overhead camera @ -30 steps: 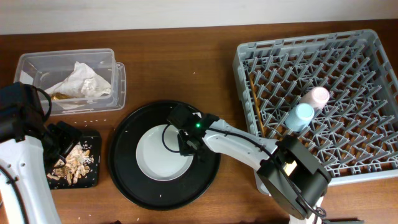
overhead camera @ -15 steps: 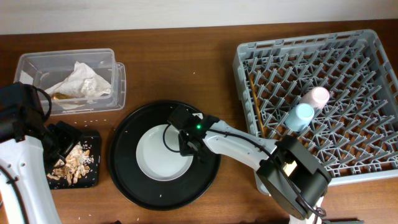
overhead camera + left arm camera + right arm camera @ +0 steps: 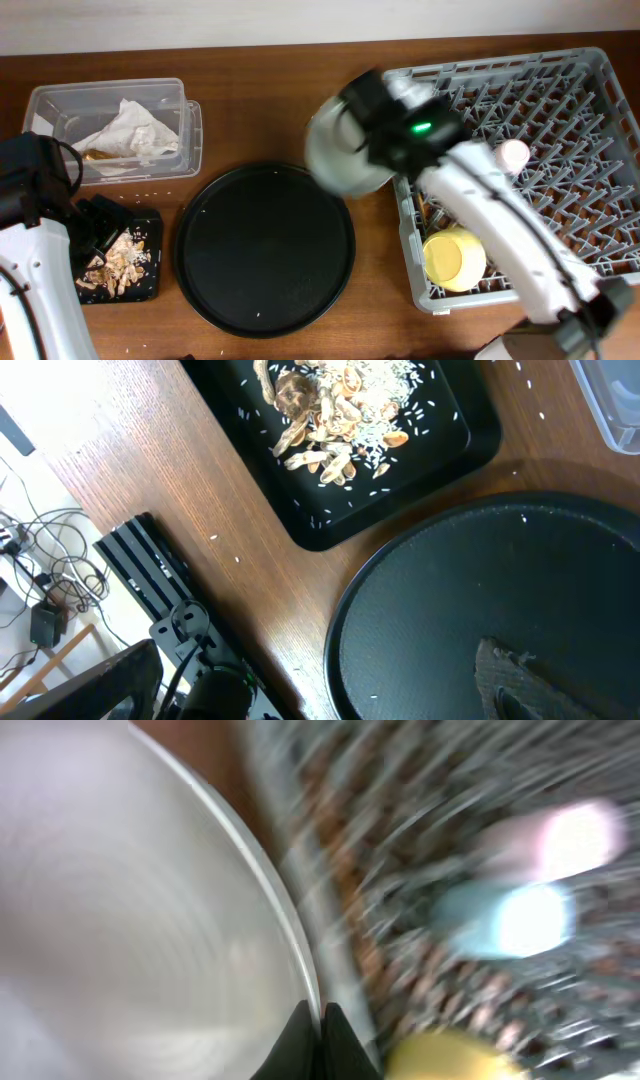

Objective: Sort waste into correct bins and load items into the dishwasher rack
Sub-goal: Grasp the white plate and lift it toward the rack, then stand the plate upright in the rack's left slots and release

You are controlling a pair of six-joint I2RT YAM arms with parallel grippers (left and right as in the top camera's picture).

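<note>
My right gripper point(image 3: 378, 140) is shut on the rim of the round grey-white plate point(image 3: 343, 155) and holds it tilted in the air at the left edge of the grey dishwasher rack point(image 3: 560, 75). The right wrist view is blurred and shows the jaws point(image 3: 322, 1020) pinching the plate's rim point(image 3: 150, 900). The yellow bowl point(image 3: 455, 258), the pink cup point(image 3: 514, 152) and the chopsticks point(image 3: 427, 207) are in the rack. The light-blue cup point(image 3: 510, 920) shows only in the right wrist view. My left gripper point(image 3: 95, 225) is open and empty above the shallow black tray point(image 3: 150, 290) of food scraps point(image 3: 115, 260).
The clear box point(image 3: 190, 130) at the back left holds the white napkin point(image 3: 125, 130) and a brown wrapper point(image 3: 95, 155). The large round black tray point(image 3: 265, 250) lies bare at the table's middle. It also shows in the left wrist view point(image 3: 500, 590), next to the scrap tray point(image 3: 440, 460).
My right gripper has lifted the plate off the round black tray and carried it up and right to the rack's left edge. The left arm has not moved.
</note>
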